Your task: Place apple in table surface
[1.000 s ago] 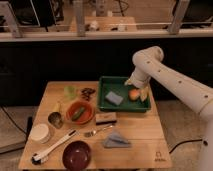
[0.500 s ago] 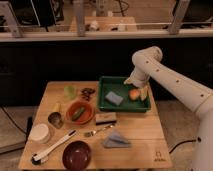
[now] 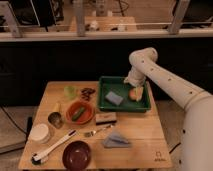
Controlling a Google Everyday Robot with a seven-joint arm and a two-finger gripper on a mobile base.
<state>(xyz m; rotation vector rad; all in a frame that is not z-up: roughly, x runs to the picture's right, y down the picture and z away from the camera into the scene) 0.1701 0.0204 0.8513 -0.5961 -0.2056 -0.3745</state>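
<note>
The apple (image 3: 135,94) lies in the green tray (image 3: 107,80) just at six o'clock of the gripper (image 3: 133,85), which is open, with bare worktop (image 3: 137,134) farther toward six.

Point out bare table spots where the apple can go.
Best: the strip of table between the green tray and the grey cloth. The left half is crowded. The pincer is at the apple in the tray.
</note>
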